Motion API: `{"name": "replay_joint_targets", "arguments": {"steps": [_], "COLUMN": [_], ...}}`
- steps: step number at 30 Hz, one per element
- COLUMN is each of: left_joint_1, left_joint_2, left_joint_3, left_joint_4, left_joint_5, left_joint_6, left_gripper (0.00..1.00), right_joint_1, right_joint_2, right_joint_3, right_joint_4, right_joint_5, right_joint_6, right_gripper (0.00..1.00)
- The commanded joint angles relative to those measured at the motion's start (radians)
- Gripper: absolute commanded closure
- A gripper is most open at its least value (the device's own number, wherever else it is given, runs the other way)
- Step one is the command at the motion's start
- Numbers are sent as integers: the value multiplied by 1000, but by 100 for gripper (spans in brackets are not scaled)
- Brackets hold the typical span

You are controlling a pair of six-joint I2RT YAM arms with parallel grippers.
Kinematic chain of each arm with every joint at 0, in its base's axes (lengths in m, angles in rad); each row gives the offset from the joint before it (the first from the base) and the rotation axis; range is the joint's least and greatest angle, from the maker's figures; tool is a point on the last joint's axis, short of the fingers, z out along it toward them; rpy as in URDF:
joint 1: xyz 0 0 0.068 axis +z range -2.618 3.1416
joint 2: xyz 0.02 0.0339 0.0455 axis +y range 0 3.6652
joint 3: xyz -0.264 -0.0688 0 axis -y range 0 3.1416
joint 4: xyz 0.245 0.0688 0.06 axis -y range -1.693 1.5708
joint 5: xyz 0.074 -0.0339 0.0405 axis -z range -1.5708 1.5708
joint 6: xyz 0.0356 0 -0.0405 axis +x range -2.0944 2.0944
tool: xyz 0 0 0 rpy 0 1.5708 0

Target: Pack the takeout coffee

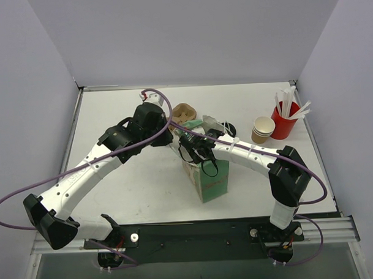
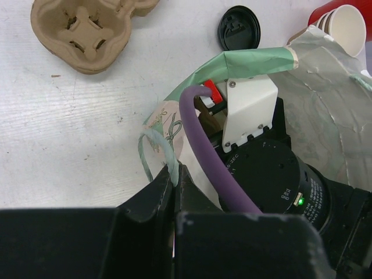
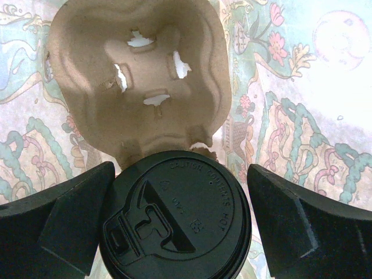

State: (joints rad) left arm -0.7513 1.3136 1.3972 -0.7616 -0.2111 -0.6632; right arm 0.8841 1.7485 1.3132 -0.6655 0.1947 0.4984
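Top view, bag: green paper bag [image 1: 211, 184] stands upright mid-table, mouth open.
Top view, arms: left gripper [image 1: 167, 139] at the bag's far-left rim; right arm [image 1: 248, 152] reaches down into the mouth.
Top view, table: spare pulp carrier [image 1: 184, 112] and loose black lid [image 1: 226, 131] beyond the bag; brown cup stack [image 1: 263, 129] touching the red cup of white sticks [image 1: 284, 121].
Left wrist, grip: left gripper [image 2: 174, 174] pressed together, pinching the twisted bag handle [image 2: 152, 152].
Right wrist, coffee: takeout coffee [image 3: 174, 215], black-lidded, sits in a bagged carrier [image 3: 139, 75] inside the bag; only its lid shows.
Right wrist, hand: right gripper [image 3: 180, 224] spread, fingers [image 3: 58, 224] flanking the lid, not clamping it.
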Motion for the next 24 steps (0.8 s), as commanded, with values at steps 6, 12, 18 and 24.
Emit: {"name": "replay_joint_targets", "arguments": {"steps": [6, 12, 18, 24], "left_joint_1": [18, 20, 36, 69], "left_joint_2": [29, 19, 24, 9], "left_joint_3": [126, 180, 281, 332], "left_joint_4": [-50, -100, -255, -318], "left_joint_5": [42, 61, 84, 166], "left_joint_6": [-61, -85, -110, -107], "left_gripper": [76, 66, 62, 52], "right_joint_1": [1, 1, 1, 1], "right_joint_2": [3, 13, 14, 11], "right_joint_3": [23, 18, 11, 1], "right_joint_4": [-82, -80, -74, -68], "right_joint_5": [48, 55, 55, 55], "right_joint_6": [26, 49, 61, 66], "right_gripper": [10, 10, 10, 10]}}
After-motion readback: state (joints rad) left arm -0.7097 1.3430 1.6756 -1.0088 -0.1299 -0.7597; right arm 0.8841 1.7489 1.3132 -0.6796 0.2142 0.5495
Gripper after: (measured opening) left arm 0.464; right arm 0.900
